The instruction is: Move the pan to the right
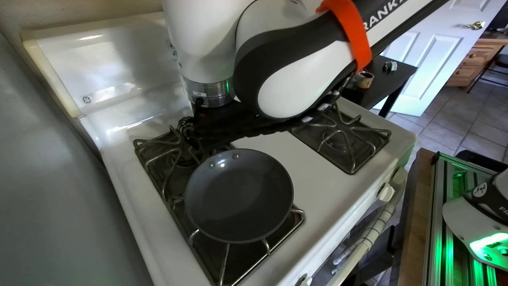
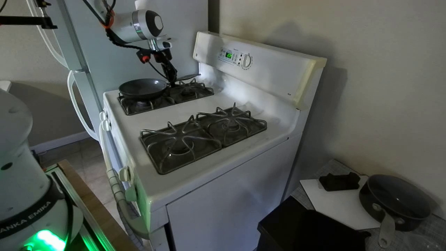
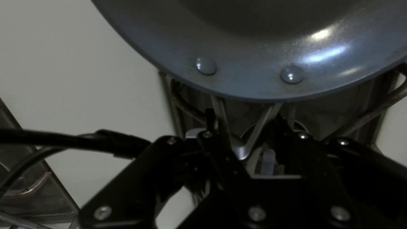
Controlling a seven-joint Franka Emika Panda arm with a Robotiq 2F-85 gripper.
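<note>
The pan is round, shallow and dark grey. It rests on a burner grate of the white stove, in both exterior views [image 1: 240,194] [image 2: 143,89]. Its near wall with two rivets shows in the wrist view [image 3: 251,63]. The pan's handle [image 2: 189,77] points toward the stove's back panel. My gripper [image 2: 172,79] is pointed down at the handle, close behind the pan's rim. In the wrist view my gripper [image 3: 244,121] has its fingers apart, one on each side of the V-shaped handle bracket. Its fingertips are dark and hard to make out. The arm hides the handle in an exterior view.
Two other burner grates [image 2: 181,143] [image 2: 231,123] lie on the opposite side of the white stove top [image 2: 136,129]. The stove's back panel [image 2: 258,66] rises behind. A fridge [image 2: 139,69] stands beside the pan's side. A saucepan [image 2: 393,202] sits off the stove.
</note>
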